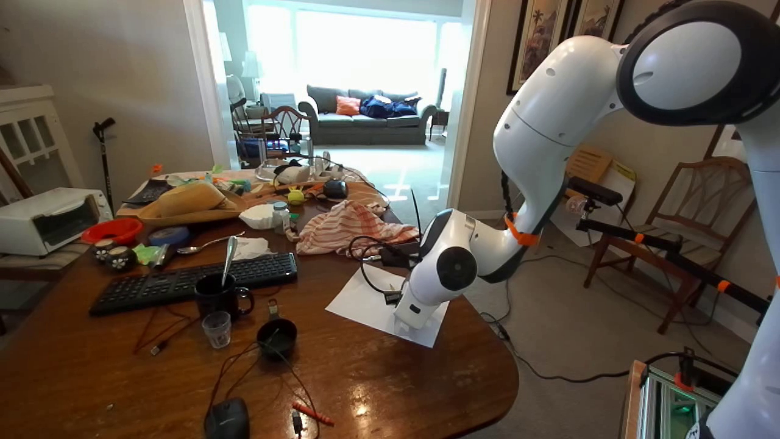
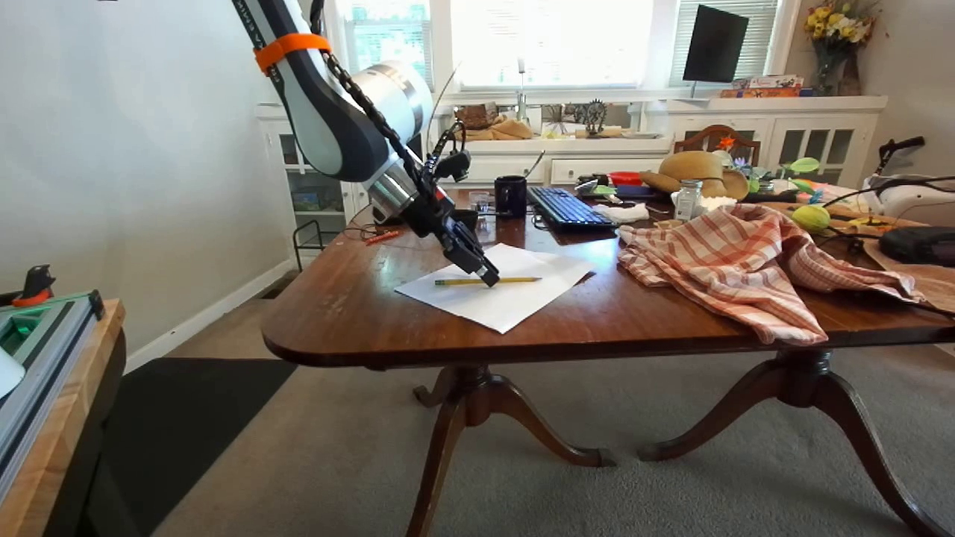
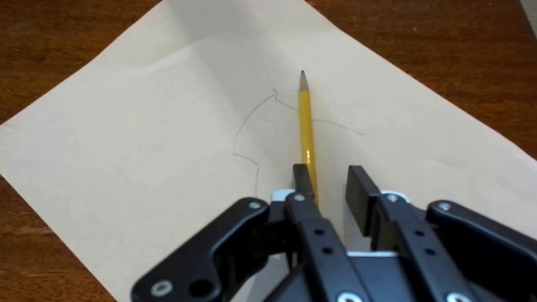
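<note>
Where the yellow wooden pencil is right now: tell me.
The yellow pencil lies on the white paper sheet, slightly right of centre in the wrist view, its lower end hidden behind the open black two-fingered gripper.

Windows (image 2: 552,45) blow out white, top centre, in both exterior views; the slightly blurred wrist view shows shadow-banded paper (image 3: 168,138) and a glinting pencil (image 3: 306,121).

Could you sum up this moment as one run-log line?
gripper: open, at pencil | pencil: lying on paper, not gripped | paper: on table, faintly marked | contact: unclear
</note>
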Robot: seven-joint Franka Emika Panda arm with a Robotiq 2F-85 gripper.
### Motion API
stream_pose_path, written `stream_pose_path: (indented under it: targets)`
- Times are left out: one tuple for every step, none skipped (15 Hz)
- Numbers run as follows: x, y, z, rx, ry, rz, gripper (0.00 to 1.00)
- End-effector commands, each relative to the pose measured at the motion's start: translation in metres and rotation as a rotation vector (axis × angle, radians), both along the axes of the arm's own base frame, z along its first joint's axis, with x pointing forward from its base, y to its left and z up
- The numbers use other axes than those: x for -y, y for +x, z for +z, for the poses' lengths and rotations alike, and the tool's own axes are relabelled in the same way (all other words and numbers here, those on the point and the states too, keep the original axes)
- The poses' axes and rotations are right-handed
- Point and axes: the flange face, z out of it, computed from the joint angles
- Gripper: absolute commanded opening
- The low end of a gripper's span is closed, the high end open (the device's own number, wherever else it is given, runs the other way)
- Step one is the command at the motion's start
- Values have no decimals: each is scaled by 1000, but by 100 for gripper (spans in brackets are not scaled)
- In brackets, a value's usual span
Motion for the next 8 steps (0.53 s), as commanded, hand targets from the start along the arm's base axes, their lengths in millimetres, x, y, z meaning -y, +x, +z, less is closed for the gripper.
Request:
stream_pose_path:
  targets:
    - [1, -5, -1, 9, 2, 11, 30]
    - [1, -5, -2, 9, 2, 13, 29]
    - [1, -5, -2, 9, 1, 15, 27]
    - [1, -5, -2, 9, 1, 16, 22]
    - [1, -6, -2, 8, 0, 18, 9]
    - [1, -6, -2, 8, -1, 20, 0]
    - [1, -6, -2, 8, -1, 21, 0]
    - [1, -6, -2, 8, -1, 22, 0]
